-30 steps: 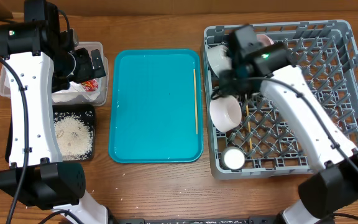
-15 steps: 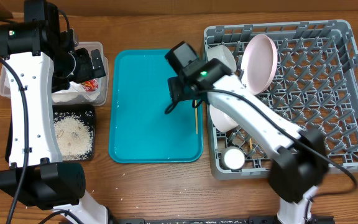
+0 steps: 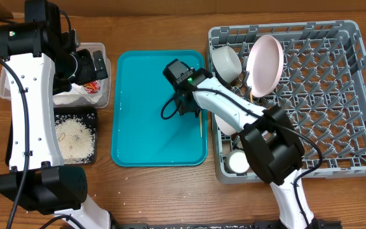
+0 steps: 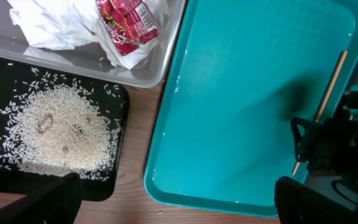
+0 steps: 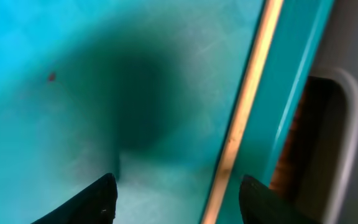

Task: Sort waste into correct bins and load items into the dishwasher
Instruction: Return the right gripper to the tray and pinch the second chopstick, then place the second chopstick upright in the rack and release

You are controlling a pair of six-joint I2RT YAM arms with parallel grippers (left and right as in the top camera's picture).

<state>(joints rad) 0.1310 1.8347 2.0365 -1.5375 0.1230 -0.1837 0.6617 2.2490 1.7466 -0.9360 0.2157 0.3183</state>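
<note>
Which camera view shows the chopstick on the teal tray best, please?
The left wrist view: the chopstick shows large, over most of its length. Overhead it is thin and partly hidden; the right wrist view crops it.

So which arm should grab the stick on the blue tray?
Right. The right claw hangs open just over the chopstick by the tray's right edge. The left claw is away over the tub.

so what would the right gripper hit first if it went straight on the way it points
Probably the tray floor: the right gripper points down at it, open and straddling the chopstick, which lies nearer one finger. Depth is unclear.
</note>
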